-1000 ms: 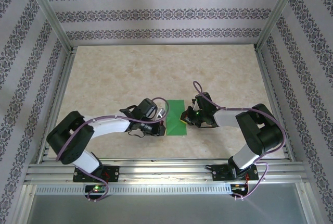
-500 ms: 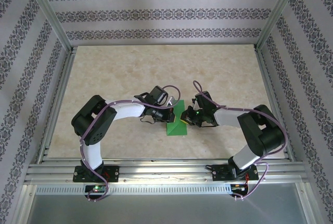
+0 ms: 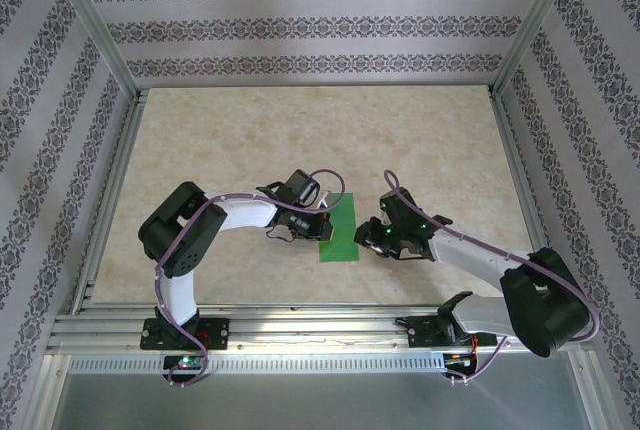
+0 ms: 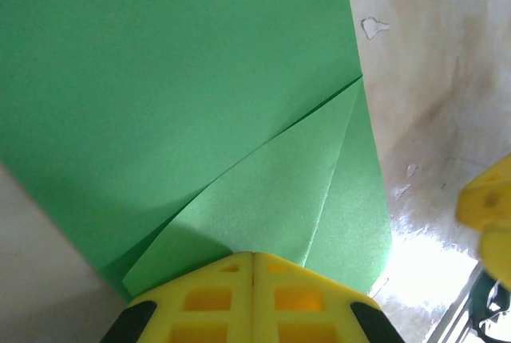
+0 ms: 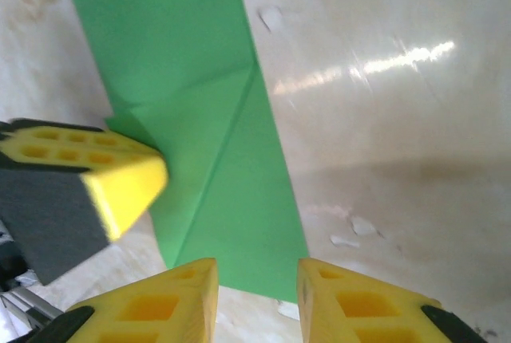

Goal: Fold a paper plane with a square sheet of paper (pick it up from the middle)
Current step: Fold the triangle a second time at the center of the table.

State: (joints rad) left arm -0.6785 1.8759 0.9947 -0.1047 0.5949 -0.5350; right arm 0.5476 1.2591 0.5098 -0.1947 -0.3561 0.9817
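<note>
The square sheet of paper [image 3: 341, 240] lies mid-table as a bright green folded strip. One corner is turned over as a triangular flap [image 4: 271, 191]. My left gripper [image 3: 320, 224] reaches in from the left and is shut, its yellow fingertips [image 4: 231, 279] pinched on that flap's edge, which stands slightly off the sheet. In the right wrist view one left finger [image 5: 120, 179] rests over the paper [image 5: 239, 199]. My right gripper [image 3: 366, 238] sits at the strip's right side, open. Its gap [image 5: 255, 283] frames the paper's near edge without touching it.
The beige marbled table [image 3: 250, 140] is boxed in by aluminium rails [image 3: 320, 325] and patterned walls. The two grippers are close together over the paper, and a right finger [image 4: 487, 215] shows at the edge of the left wrist view.
The left gripper has carried a corner of the paper rightward over the sheet, making the flap. The right gripper has opened and drawn back slightly, its arm dropping lower to the right.
</note>
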